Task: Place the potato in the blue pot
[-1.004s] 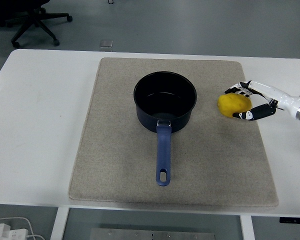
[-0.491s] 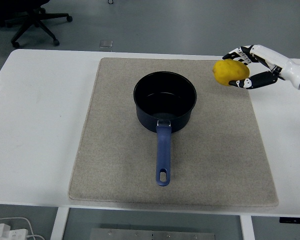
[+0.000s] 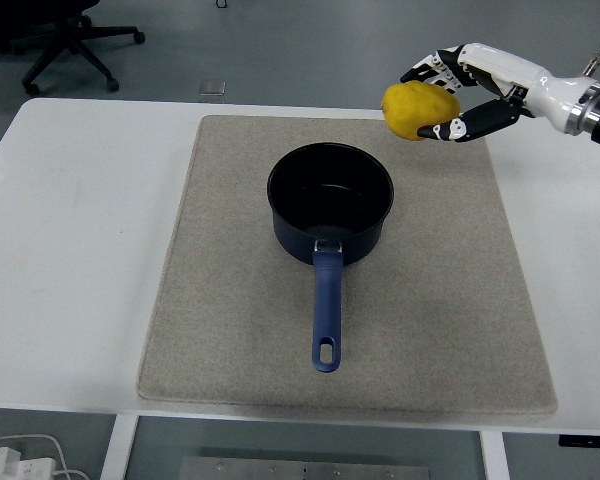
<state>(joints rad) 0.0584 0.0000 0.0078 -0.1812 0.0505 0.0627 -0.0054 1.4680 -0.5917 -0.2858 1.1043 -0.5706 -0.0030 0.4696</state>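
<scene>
A yellow potato (image 3: 416,109) is held in my right hand (image 3: 442,98), whose fingers are curled around it. The hand holds it in the air above the far right part of the mat, up and to the right of the pot. The blue pot (image 3: 330,202) stands on the middle of the beige mat (image 3: 230,300), with nothing inside it and its long handle (image 3: 326,312) pointing toward the near edge. My left arm is out of view.
The white table (image 3: 70,250) carries the mat. A black office chair (image 3: 65,40) stands on the floor beyond the far left corner. Cables and a plug (image 3: 20,458) lie below the near edge at left.
My right hand has lifted the potato off the mat and carried it up and to the left, closer to the pot. The pot has not moved.
</scene>
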